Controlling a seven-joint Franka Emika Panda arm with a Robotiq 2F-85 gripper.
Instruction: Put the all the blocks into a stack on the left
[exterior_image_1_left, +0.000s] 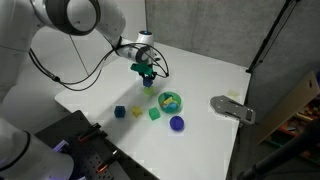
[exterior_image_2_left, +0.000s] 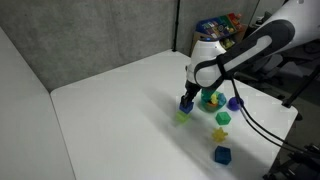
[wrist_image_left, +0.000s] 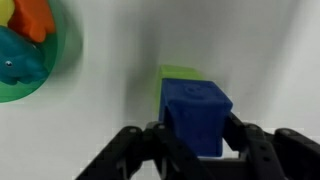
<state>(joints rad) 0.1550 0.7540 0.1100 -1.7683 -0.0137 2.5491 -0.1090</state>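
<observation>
Gripper (wrist_image_left: 198, 138) closure is firm on a small blue plastic cube (wrist_image_left: 197, 112). The dark fingers (wrist_image_left: 262, 152) press two opposite side faces and leave the underside free, so the cube can be seated flat on another block. Directly below the gripper a small light-green plastic cube (wrist_image_left: 176, 72) rests on the white tabletop (wrist_image_left: 270, 60). In the wrist view its far edge shows just past the blue cube, so the two are closely but not exactly aligned. In both exterior views the held cube sits immediately above the light-green cube (exterior_image_2_left: 183, 116), but the pictures do not show whether the faces touch. The step in hand appears to be placing the second block of the stack. Release is best made only once the blue cube bears squarely on the block below, since an offset would weaken a column only one cube wide. In an exterior view a loose blue cube (exterior_image_1_left: 119, 112), a yellow star-shaped piece (exterior_image_1_left: 137, 112) and a darker green cube (exterior_image_1_left: 155, 114) lie on the tabletop well clear of the gripper. They are spaced apart from one another, which leaves room for the fingers around each. A green bowl (exterior_image_1_left: 171, 101) with coloured contents stands near the gripper on one side, with a dark blue dome-shaped object (exterior_image_1_left: 177, 123) just past it. Neither belongs to the stack, and the bowl is the nearest obstacle during withdrawal.
</observation>
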